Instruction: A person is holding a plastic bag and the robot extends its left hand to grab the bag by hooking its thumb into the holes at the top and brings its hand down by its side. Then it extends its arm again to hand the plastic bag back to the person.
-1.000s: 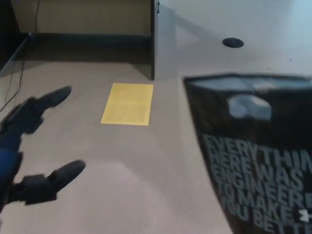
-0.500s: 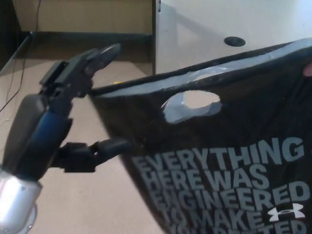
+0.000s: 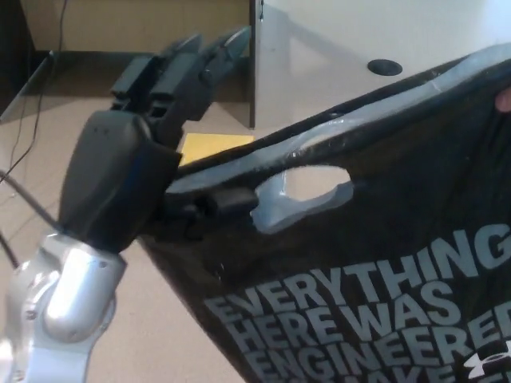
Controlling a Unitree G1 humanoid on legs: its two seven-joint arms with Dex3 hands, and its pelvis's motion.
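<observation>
While the black plastic bag takes up most of the right and lower part of the head view, its top edge runs diagonally from the lower left up to the upper right corner, catching a pale sheen along the fold. You can read white block lettering on the side, "EVERYTHING HERE WAS ENGINEERED…", plus a small white logo at the bottom right. Just under the top edge sits the handle hole, an oval cutout with the light floor showing through it.

At the far right edge a bit of a person's finger peeks over the bag, so that end looks held up by a person.

Right at the bag's left end is the robot's left hand. Its thumb lies against the bag surface, pointing toward the hole with the tip just at the hole's left rim; can't tell if it's actually through the cutout. The two thick fingers stick up and away behind the bag's top edge, spread well apart from the thumb, so the hand isn't clamped on anything. The silver wrist and forearm come in from the lower left.

Behind all that: a tan floor, a yellow sheet lying flat on it and partly hidden by the hand and bag, a white desk surface with a dark round grommet, and a thin black cable on the left.
</observation>
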